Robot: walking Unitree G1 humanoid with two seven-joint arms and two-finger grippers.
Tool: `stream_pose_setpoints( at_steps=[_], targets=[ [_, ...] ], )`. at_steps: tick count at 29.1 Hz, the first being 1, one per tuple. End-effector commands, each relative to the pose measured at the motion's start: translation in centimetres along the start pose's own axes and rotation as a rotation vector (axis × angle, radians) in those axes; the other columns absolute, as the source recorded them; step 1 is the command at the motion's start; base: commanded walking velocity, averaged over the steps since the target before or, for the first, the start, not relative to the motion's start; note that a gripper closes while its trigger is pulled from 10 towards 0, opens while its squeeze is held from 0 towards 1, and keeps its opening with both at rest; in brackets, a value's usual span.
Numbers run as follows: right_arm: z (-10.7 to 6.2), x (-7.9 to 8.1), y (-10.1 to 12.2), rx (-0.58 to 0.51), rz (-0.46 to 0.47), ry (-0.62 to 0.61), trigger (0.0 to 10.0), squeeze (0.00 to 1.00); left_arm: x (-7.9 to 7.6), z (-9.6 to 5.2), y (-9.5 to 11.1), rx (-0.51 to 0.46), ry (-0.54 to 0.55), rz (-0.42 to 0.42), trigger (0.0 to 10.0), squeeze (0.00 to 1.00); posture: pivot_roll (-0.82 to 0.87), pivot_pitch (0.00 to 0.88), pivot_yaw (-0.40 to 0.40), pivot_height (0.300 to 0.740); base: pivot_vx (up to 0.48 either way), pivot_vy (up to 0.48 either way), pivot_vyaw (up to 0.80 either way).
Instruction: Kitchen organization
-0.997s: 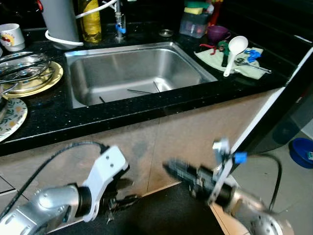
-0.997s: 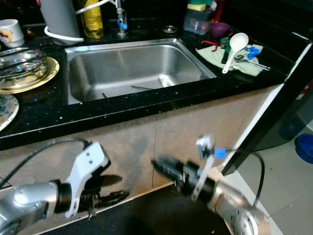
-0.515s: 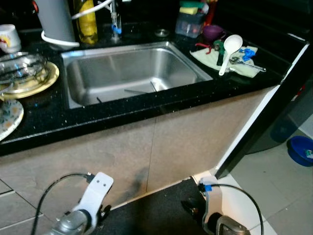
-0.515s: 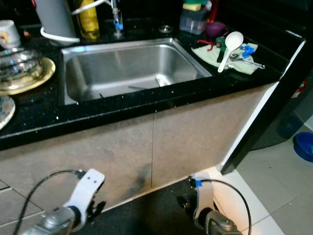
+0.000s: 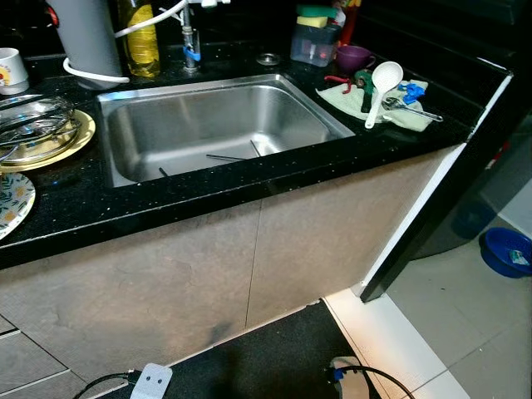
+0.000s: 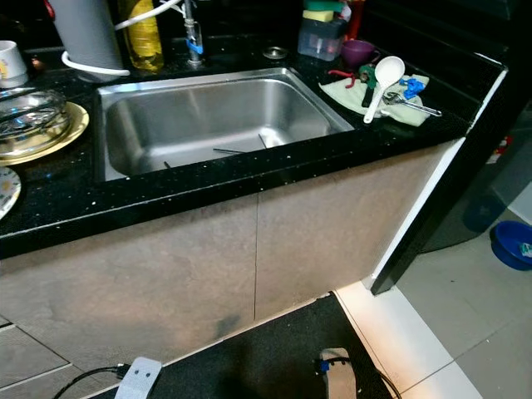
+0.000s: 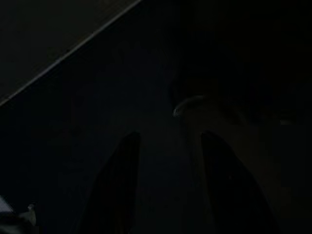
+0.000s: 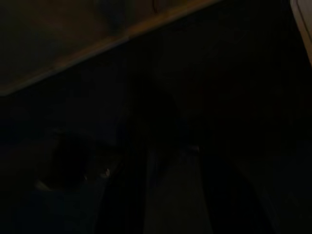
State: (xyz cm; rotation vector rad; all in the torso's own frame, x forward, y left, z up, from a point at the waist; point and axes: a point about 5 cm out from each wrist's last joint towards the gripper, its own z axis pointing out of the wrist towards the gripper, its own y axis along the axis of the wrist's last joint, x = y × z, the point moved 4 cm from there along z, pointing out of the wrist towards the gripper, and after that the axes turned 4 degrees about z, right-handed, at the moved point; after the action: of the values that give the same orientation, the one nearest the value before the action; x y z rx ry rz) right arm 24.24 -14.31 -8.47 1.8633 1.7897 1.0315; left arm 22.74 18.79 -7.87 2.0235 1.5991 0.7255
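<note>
A steel sink [image 5: 208, 116] is set into the black counter [image 5: 100, 208] before me, with a few thin utensils lying in its basin. At the right, a white spoon [image 5: 381, 83] and other small tools rest on a green cloth [image 5: 407, 118]. Both arms hang low by the cabinet front. My left gripper [image 7: 169, 136] is open over a dark floor, with nothing between its fingers. My right gripper [image 8: 168, 161] is lost in shade.
A yellow plate [image 5: 50, 150] holding glassware, a floral plate [image 5: 12, 204] and a white mug [image 5: 10, 68] stand at the left. A bottle [image 5: 141, 37], faucet [image 5: 189, 41], plastic box [image 5: 314, 46] and purple cup [image 5: 353, 56] line the back. A black mat [image 5: 266, 357] and blue bowl [image 5: 505, 253] are on the floor.
Both arms have dropped from in front of the cabinet to the bottom edge of the head views. The camera has shifted slightly, so the counter sits a little differently in the picture.
</note>
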Motion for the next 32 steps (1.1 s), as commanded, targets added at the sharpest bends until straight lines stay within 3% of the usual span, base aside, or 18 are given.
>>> stream_pose_setpoints(
  at_steps=[1, 5, 17, 21, 32],
  targets=[
    [-0.2, 0.0, -0.7, 0.008, 0.011, 0.000, 10.0, 0.00, -0.5, 0.0, -1.0, 0.024, -0.028, -0.037, 10.0, 0.00, -0.04, 0.172, -0.034, 0.740, 0.000, 0.000, 0.00],
    [0.1, 0.6, -0.9, 0.010, -0.055, 0.028, 10.0, 0.00, 0.3, 0.6, 0.0, -0.051, 0.046, 0.014, 10.0, 0.00, -0.04, 0.161, -0.027, 0.740, 0.000, 0.000, 0.60],
    [-0.2, -1.1, -0.3, -0.020, -0.030, -0.010, 10.0, 0.00, 0.7, 0.9, 1.7, -0.104, 0.052, 0.058, 10.0, 0.00, -0.04, 0.154, -0.018, 0.740, 0.000, 0.000, 0.80],
    [-0.2, -1.7, -0.3, -0.031, 0.007, -0.040, 10.0, 0.00, 0.5, 1.1, 1.8, -0.131, 0.039, 0.059, 10.0, 0.00, -0.04, 0.150, -0.014, 0.740, 0.000, 0.000, 0.00],
    [-0.2, -1.3, -0.5, -0.027, 0.000, -0.020, 10.0, 0.00, 0.4, 1.2, 1.8, -0.125, 0.043, 0.069, 10.0, 0.00, -0.04, 0.155, -0.009, 0.740, 0.000, 0.000, 0.00]
  ],
)
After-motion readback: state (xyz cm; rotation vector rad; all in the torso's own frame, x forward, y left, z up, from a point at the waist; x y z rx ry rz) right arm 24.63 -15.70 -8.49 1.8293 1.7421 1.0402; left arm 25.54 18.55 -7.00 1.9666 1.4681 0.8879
